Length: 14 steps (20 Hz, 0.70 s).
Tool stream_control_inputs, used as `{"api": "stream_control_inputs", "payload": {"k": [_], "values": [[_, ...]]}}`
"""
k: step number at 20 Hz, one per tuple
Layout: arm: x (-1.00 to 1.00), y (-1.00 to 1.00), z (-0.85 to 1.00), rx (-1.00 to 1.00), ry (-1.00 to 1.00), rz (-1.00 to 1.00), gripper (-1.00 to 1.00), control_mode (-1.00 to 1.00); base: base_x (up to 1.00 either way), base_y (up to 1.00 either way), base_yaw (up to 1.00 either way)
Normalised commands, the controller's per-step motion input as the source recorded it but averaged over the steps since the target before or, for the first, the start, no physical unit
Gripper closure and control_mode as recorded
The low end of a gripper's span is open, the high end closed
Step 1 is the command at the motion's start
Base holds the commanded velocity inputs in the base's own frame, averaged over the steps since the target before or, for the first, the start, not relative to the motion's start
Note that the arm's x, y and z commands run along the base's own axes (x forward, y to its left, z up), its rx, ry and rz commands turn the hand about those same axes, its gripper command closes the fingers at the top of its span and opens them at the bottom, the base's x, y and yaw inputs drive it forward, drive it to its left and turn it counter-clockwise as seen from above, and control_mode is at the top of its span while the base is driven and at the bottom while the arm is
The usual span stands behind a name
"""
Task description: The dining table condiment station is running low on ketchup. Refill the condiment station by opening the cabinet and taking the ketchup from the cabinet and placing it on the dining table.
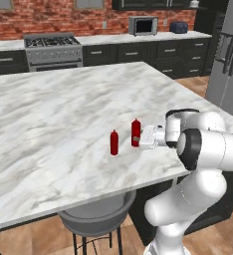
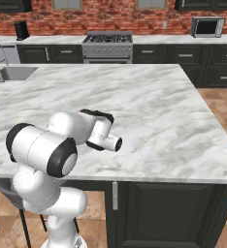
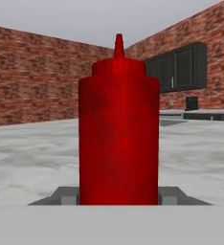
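The ketchup (image 1: 136,132) is held upright between the clenched fingers (image 3: 167,195) over the marble bench (image 1: 49,114), just beside a second red bottle (image 1: 114,142), so only setting down and release are judged left.

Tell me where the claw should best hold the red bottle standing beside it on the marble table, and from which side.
Probably the straight round body of the upright red squeeze bottle, below its tapered nozzle, approached level from the side. The claw already straddles it there; the second red bottle stands apart on the white marble table.
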Motion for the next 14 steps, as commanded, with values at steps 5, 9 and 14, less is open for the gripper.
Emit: {"api": "stream_control_inputs", "payload": {"k": [5,9,14], "values": [[0.28,0.0,-0.41,0.0,-0.06,0.0,1.0,-1.0,0.0,0.0,0.0],[0.34,0.0,-0.39,0.0,0.0,0.0,1.0,-1.0,0.0,0.0,0.0],[0.38,0.0,-0.33,0.0,0.0,0.0,1.0,-1.0,0.0,0.0,0.0]]}}
